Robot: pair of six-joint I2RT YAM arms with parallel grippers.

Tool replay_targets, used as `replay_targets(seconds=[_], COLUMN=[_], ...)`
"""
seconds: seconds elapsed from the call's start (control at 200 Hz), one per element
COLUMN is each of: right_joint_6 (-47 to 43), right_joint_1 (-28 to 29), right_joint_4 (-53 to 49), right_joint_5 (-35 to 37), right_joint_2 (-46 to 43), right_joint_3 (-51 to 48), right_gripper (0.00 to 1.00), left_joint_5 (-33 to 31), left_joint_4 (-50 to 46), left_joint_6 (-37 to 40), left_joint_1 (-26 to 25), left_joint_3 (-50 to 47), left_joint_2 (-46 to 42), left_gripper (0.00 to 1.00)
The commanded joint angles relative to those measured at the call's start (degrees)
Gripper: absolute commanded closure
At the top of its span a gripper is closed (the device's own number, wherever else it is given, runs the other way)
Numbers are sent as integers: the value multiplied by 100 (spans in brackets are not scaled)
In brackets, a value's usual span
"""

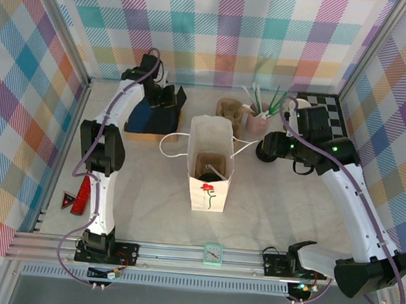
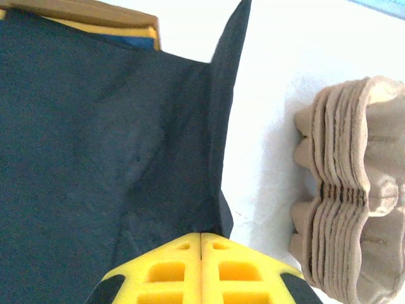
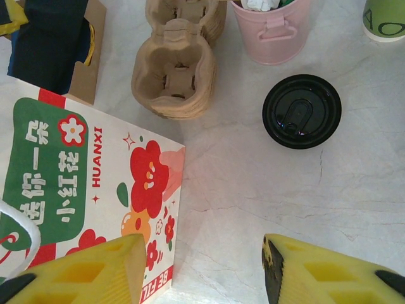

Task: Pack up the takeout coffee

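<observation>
right gripper [image 3: 202,244] spread, nothing held | takeout coffee [image 3: 302,111] seen just beyond it on veined white table [image 3: 253,190], cup body hidden under glossy round black lid | left gripper [image 2: 201,237] pressed together at dark cloth [image 2: 95,158], pinch on it not discernible

The takeout coffee [image 3: 302,111] shows a black lid. The paper bag [image 3: 95,171], lower left of the right wrist view, is white with red and orange flowers and a green panel. The straw cup [image 3: 272,31] is pink, the stacked carriers [image 3: 174,76] tan, the desk [image 3: 253,190] pale veined marble. The left hand [image 2: 201,240] and right hand [image 3: 202,253] are yellow.
</observation>
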Motion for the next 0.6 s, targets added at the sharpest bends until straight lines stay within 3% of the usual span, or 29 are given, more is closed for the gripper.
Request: replay_targets(seconds=[0.0, 0.595], right_joint_6=[105, 137], right_joint_1=[-33, -36], right_joint_4=[75, 104], right_joint_5=[-148, -346], right_joint_2=[-33, 68], right_joint_3=[21, 98], right_gripper=[48, 49], left_joint_5=[408, 245], left_joint_4=[187, 143], left_joint_6=[-214, -157], left_joint_1=[210, 878], left_joint_3=[-197, -457], left_joint_2=[-101, 133], left_gripper=[96, 95])
